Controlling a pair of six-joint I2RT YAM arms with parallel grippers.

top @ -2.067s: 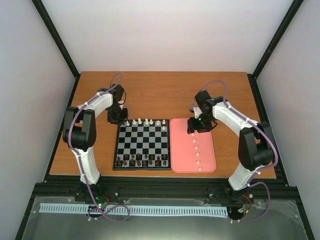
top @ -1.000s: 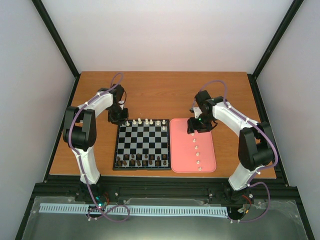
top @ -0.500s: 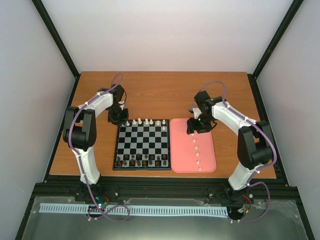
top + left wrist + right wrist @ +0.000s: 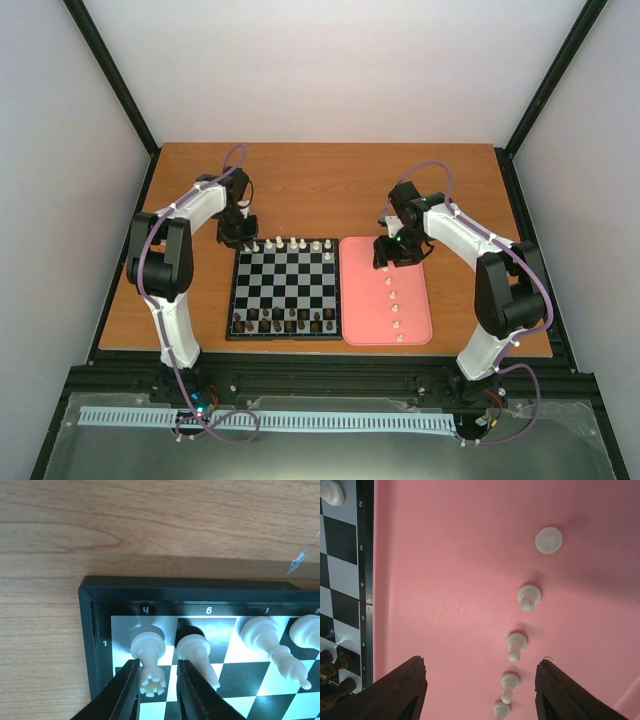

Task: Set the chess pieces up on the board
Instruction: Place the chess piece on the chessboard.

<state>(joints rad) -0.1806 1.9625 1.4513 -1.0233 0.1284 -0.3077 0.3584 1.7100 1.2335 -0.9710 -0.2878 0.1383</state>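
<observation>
Left gripper (image 4: pixel 158 665) straddles the corner rook (image 4: pixel 148 647) on the board (image 4: pixel 90 630), jaws slightly parted. Right gripper (image 4: pixel 481 662), spread wide, hovers over pawns (image 4: pixel 529 597) on the tray (image 4: pixel 445 570).

A brown wooden bench (image 4: pixel 330 190) carries two flat things just beside each other toward its near edge: a black-and-grey checked board (image 4: pixel 285 287) on the left, a pink tray (image 4: pixel 362 300) on the right.
</observation>
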